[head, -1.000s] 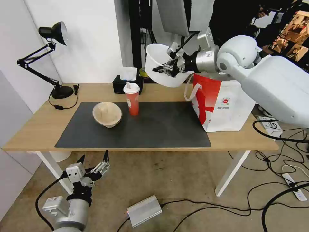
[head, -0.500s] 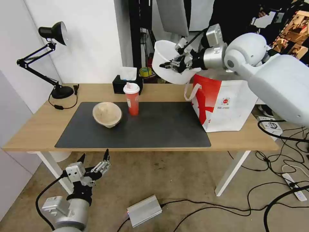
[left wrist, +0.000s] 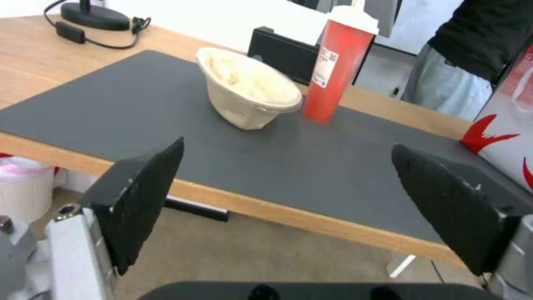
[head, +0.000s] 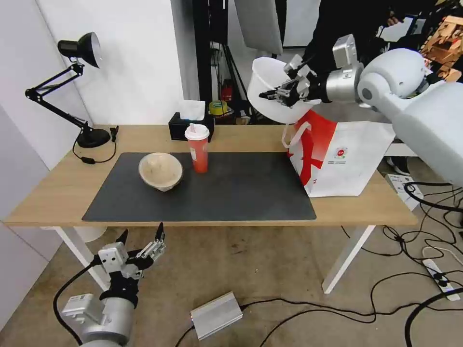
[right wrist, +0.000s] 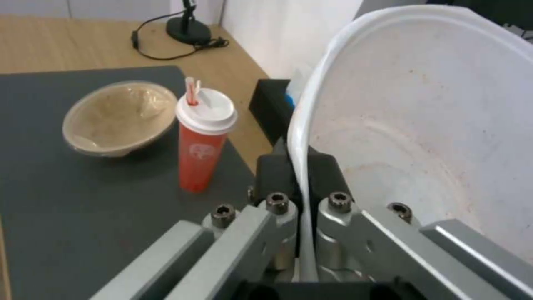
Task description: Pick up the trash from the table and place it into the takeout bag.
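I am gripping the large white plastic bowl's (head: 270, 89) rim in my right gripper's (head: 285, 91) fingers above the white-and-red insulated takeout bag (head: 345, 159), my left gripper (head: 142, 245) open in front of the light-wood bench (head: 58, 193).

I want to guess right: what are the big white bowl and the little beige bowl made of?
The big white bowl, pinched at its rim by the right pincer, looks like thin glossy plastic: smooth, slightly shiny, red-stained. The little beige bowl on the mat looks like matte paper or pulp, seemingly with clear film across its top.
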### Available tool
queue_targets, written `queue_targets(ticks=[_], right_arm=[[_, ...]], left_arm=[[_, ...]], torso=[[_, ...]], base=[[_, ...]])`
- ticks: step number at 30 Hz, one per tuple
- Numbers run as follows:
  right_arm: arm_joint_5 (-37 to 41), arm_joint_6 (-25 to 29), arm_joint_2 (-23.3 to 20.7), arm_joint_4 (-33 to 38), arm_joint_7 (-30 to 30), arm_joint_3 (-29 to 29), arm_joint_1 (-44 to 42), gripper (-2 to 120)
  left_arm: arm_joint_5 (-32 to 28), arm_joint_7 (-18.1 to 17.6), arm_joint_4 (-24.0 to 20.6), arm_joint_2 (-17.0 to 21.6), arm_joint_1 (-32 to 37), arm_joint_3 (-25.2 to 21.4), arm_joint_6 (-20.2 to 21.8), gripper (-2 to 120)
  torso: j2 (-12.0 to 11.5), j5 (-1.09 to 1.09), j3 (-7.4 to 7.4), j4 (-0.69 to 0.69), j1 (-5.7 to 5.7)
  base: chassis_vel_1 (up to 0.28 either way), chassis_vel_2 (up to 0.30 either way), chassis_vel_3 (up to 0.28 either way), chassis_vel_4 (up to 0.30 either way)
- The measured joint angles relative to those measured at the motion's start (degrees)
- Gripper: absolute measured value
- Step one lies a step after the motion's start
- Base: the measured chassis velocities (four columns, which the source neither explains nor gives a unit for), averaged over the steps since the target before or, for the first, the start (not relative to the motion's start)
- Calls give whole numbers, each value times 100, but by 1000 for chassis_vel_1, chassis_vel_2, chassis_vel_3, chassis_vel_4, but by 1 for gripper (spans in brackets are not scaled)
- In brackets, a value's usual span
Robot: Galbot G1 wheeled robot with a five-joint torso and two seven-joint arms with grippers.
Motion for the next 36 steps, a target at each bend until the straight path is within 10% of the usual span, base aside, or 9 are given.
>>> queue_targets(ticks=[36], right_arm=[[156,25,-199,-264,9,199,239,0]], left_arm=[[-2,8,41,56,-40,49,-6,100]], torso=[[0,0,0,0,0]], base=[[0,0,0,0]])
